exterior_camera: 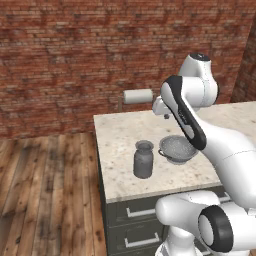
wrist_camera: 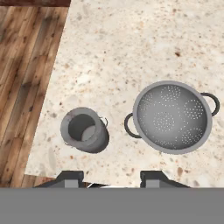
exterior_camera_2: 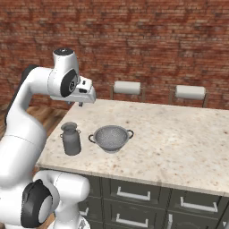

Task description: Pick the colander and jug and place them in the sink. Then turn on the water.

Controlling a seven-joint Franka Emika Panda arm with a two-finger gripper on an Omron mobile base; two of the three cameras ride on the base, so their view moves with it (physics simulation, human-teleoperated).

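The fingers (wrist_camera: 112, 177) hang high above the worktop (exterior_camera_2: 179, 138), pointing straight down, parted with a clear gap between the two dark tips and nothing held in it. In the right base view the hand sits well above the near-left corner of the slab, with empty air beneath.

Seen from the hand, the jug (wrist_camera: 85, 130) stands upright on the worktop below and just ahead of the left tip, its open mouth facing up at the camera. The colander (wrist_camera: 172, 117) rests ahead of the right tip and a little further out, bowl upward, its two small loop handles pointing sideways. The two are near each other but apart; a strip of bare stone separates the jug's handle from the colander's nearer loop. Neither has been lifted, and the sink is not visible here, so the task looks to be at its very start, with a descent onto one of the two vessels as the likely step.

Risks, as I judge them:
- The jug stands close to the worktop's edge, with the wooden floor (wrist_camera: 26, 87) below. A sideways nudge during descent could tip it over the edge.
- The present gap between the tips looks narrower than the jug's body; coming down like this would land on the rim rather than straddle it.
- A thin colander rim offers little to pinch; an off-centre hold could let the bowl swing or slip out.
- Dropping between the two could knock both.
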